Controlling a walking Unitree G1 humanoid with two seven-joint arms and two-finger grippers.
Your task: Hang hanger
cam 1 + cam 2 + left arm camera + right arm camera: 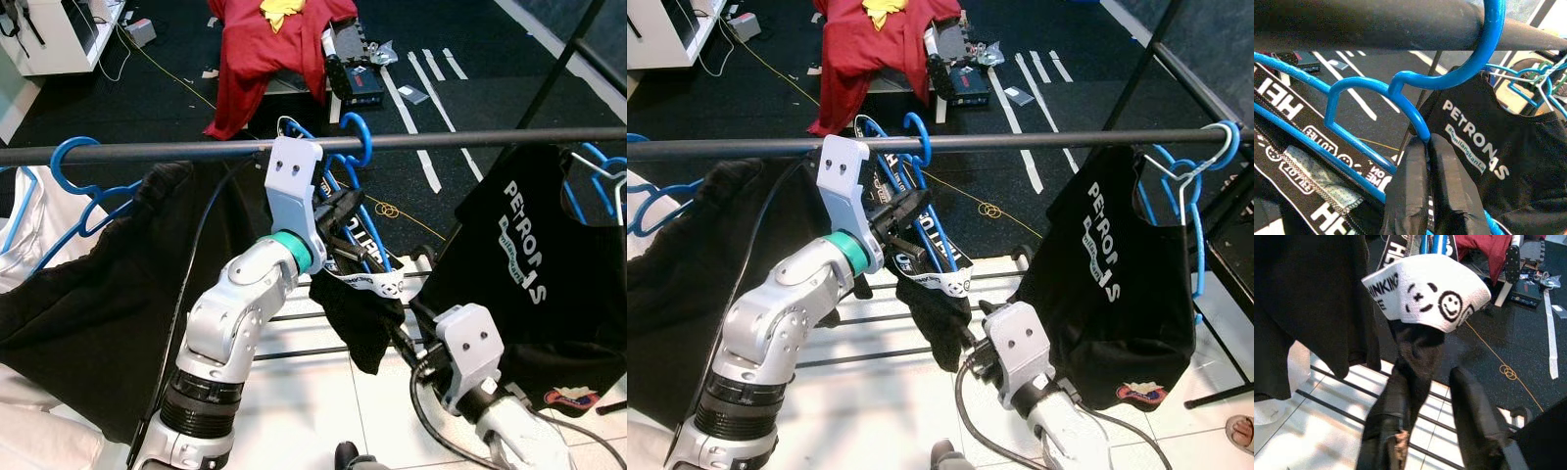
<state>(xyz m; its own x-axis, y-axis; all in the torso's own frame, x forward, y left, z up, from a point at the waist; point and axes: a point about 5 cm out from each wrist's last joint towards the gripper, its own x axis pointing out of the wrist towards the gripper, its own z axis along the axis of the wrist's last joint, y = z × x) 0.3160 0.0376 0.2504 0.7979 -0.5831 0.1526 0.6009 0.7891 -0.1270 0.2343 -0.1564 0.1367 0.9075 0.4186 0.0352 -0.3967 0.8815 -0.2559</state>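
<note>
A blue hanger point(361, 139) has its hook point(1488, 55) over the dark rail point(147, 152). It carries a black garment point(358, 323) with a white smiley-print band point(1425, 293). My left gripper point(1427, 139) is shut on the hanger's shoulder just below the neck, right under the rail point(1038, 141). My right gripper point(1432, 374) is lower, under the hanging garment, with its fingers open. The black cloth's lower end drapes against one finger point(1396, 396).
A black Petronas T-shirt point(529, 255) hangs on another blue hanger point(1190, 181) to the right. A black garment point(98, 284) hangs on the left. Thin rack bars point(294, 315) cross below. A red garment point(269, 49) is draped over low furniture, and boxes lie on the dark floor behind.
</note>
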